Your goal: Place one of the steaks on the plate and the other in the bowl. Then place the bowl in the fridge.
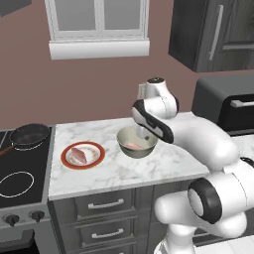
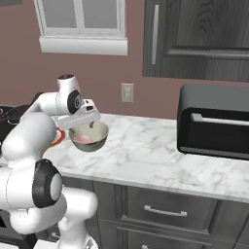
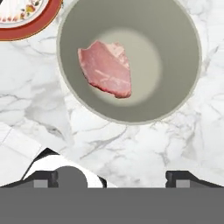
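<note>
One pink steak point(image 1: 78, 155) lies on the white red-rimmed plate point(image 1: 94, 159) at the left of the marble counter. The other steak point(image 3: 107, 68) lies flat in the bottom of the bowl point(image 3: 183, 83), which stands just right of the plate point(image 3: 37, 24). From the base views the bowl point(image 1: 146, 150) point(image 2: 99, 141) has a steak point(image 1: 133, 146) point(image 2: 83, 139) inside it. My gripper point(image 3: 111, 179) point(image 1: 143, 133) point(image 2: 91, 125) hovers just above the bowl's rim, open, its fingertips point(image 3: 46, 178) wide apart with nothing between them. The fridge is out of view.
A black frying pan point(image 1: 30, 135) sits on the stove point(image 1: 20, 183) left of the counter. A dark box-shaped appliance point(image 2: 214, 121) stands on the counter to the right, under dark wall cabinets point(image 2: 194, 39). Bare marble point(image 2: 146, 151) lies between it and the bowl.
</note>
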{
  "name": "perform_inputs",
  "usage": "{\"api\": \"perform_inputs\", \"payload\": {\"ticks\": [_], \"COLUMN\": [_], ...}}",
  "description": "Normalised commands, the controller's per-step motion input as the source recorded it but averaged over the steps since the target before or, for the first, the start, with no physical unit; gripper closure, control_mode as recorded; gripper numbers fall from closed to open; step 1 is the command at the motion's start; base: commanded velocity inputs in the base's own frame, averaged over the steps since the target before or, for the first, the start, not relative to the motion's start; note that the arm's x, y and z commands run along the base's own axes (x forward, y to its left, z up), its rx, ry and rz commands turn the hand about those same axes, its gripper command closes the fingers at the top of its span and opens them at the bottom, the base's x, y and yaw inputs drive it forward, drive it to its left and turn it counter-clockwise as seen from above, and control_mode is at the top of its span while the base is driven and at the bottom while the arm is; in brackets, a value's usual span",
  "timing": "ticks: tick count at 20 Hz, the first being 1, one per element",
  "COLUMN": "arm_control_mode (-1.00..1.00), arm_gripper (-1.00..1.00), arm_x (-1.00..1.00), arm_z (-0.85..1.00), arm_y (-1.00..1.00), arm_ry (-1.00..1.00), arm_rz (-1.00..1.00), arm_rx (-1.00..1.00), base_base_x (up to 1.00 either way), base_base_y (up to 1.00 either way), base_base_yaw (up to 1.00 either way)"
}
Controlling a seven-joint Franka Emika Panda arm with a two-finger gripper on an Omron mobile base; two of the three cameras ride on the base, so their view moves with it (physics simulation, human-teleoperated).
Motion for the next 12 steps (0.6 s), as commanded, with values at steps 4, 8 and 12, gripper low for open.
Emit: {"api": "perform_inputs", "payload": {"ticks": [4, 8, 12], "arm_control_mode": [-1.00, -1.00, -1.00], "arm_gripper": [-1.00, -1.00, -1.00], "arm_x": [-0.93, -0.80, -0.35], "arm_z": [0.21, 0.41, 0.14], "arm_y": [-0.13, -0.29, -0.58], "arm_ry": [-0.04, 0.01, 0.04], "arm_rz": [-0.43, -0.49, -0.46], "arm_rx": [0.11, 0.17, 0.10], "base_base_x": [0.00, 0.00, 0.00], "base_base_y": [0.00, 0.00, 0.00], "base_base_yaw": [0.00, 0.00, 0.00]}}
